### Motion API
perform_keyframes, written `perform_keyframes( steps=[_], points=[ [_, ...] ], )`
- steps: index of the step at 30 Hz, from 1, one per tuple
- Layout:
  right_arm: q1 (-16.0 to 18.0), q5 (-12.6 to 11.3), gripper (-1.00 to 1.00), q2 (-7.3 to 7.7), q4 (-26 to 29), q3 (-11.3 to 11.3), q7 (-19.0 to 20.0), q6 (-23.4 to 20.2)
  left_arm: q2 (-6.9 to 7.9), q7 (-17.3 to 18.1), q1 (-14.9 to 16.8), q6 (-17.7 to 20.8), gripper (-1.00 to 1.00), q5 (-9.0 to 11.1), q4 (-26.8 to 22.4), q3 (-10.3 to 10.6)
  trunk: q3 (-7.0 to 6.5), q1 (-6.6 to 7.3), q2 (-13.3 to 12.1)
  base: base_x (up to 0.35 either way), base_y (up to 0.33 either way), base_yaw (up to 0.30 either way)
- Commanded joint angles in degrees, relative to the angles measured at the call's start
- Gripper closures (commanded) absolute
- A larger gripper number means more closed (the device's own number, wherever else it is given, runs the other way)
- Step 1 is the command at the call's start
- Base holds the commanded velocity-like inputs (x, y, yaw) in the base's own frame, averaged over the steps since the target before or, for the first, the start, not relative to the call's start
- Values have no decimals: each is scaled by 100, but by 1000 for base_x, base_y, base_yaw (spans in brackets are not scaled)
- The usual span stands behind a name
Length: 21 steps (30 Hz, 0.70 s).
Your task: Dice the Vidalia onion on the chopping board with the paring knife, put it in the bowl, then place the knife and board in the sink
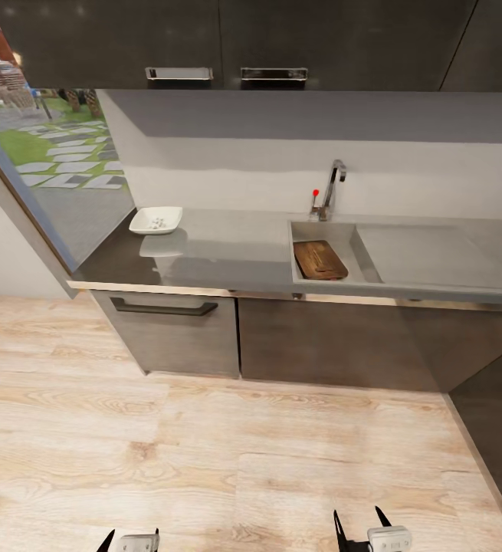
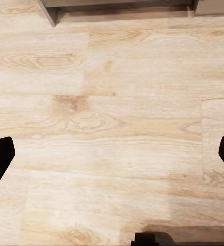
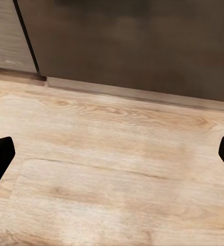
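Countertop (image 1: 228, 257): bare beside sink.
Sink (image 1: 323, 284): chopping board (image 1: 319, 259) inside basin; paring knife not made out.
Bowl (image 1: 155, 220): well left of sink, diced onion (image 1: 157, 223) inside.
Left gripper (image 1: 132, 540), right gripper (image 1: 363, 529): jaws spread, nothing held, over floor.
Judgement: task nearly finished.

One chopping board (image 1: 320, 260), one sink (image 1: 404, 282), one bowl (image 1: 155, 221), one tap (image 1: 330, 190), two upper cabinet handles (image 1: 178, 73), one drawer handle (image 1: 164, 308).

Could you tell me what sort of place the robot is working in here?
A home kitchen, by the look of it: a grey countertop over dark cabinets, a steel sink with a curved tap, and a wooden chopping board lying in the basin.
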<state>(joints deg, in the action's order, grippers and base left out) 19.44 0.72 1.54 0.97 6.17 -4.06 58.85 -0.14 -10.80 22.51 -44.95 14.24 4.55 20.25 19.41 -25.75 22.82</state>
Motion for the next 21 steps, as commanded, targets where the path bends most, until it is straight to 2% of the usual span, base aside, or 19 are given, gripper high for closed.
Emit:
perform_keyframes(
  steps=[1,21],
  points=[
    [3,7,-100,0,-3,42,-43,13,-3,-10,8,-29,-100,35,19,50,9,-3,10,0,0,0],
    [2,7,-100,-4,0,34,-68,13,4,-12,7,3,-100,44,19,50,9,-3,10,0,0,0]
  ],
)
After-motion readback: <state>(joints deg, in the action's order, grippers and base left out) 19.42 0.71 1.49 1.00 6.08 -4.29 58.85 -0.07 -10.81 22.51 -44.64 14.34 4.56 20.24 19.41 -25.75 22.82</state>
